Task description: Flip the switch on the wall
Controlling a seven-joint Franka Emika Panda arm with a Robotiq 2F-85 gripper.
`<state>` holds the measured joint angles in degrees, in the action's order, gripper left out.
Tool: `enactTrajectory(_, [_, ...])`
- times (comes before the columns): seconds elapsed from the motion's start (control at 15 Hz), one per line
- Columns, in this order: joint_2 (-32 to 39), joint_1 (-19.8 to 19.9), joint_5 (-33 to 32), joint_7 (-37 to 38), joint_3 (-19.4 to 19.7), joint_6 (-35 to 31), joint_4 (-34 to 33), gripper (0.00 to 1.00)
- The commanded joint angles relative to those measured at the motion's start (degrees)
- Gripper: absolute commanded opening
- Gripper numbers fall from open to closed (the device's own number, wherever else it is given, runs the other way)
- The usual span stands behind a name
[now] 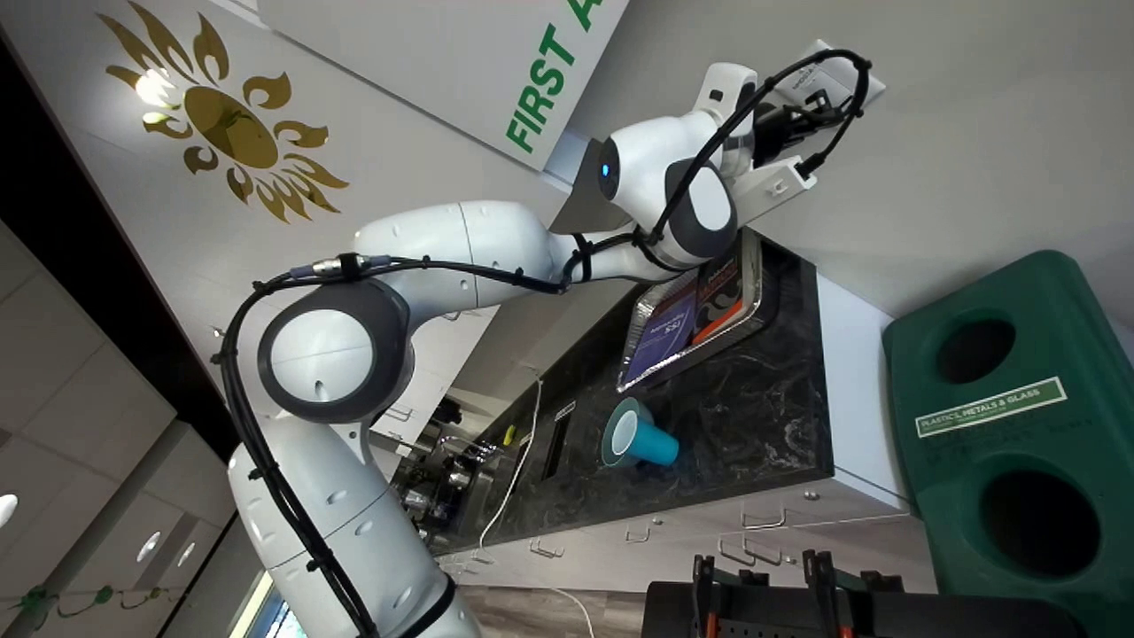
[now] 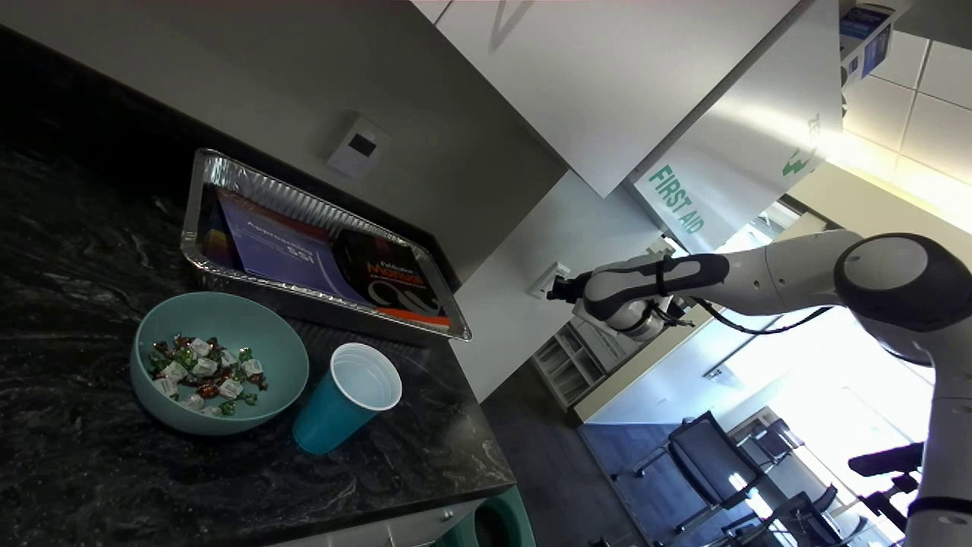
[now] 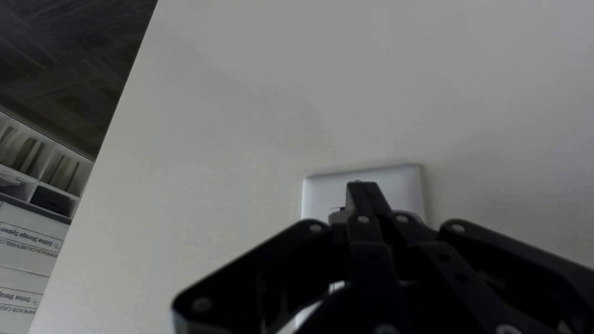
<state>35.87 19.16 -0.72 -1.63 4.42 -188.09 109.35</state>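
A white switch plate point(image 3: 399, 188) is on the pale wall point(image 3: 222, 125) in the wrist view. It also shows in both exterior views point(image 1: 813, 75) point(image 2: 543, 282). My black gripper point(image 3: 363, 188) is shut with its two fingertips together and nothing visible between them. The fingertips lie in front of the plate and hide most of its middle and lower part. Only a small edge of the switch shows left of the fingers. In both exterior views the gripper point(image 1: 828, 111) point(image 2: 560, 289) is right at the plate. I cannot tell whether the fingertips touch the switch.
A white FIRST AID cabinet point(image 1: 461, 71) hangs close to the arm. A foil tray point(image 2: 262, 178) with books, a teal bowl point(image 2: 156, 380) of candies and a blue cup point(image 2: 334, 414) stand on the dark counter point(image 2: 76, 319). A green recycling bin point(image 1: 939, 470) stands against the wall.
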Motion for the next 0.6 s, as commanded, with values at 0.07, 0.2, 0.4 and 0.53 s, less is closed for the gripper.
enactTrajectory(0.07, [-0.9,-0.9,0.8,0.6,0.3,1.5,-0.1,0.00])
enactTrajectory(0.2, [-0.9,-0.8,0.7,0.5,0.1,1.5,0.1,0.00])
enactTrajectory(0.4, [-1.0,-1.0,0.6,0.4,0.2,1.4,0.3,0.00])
enactTrajectory(0.53, [-1.1,-1.0,0.6,0.4,0.2,1.3,0.5,0.00])
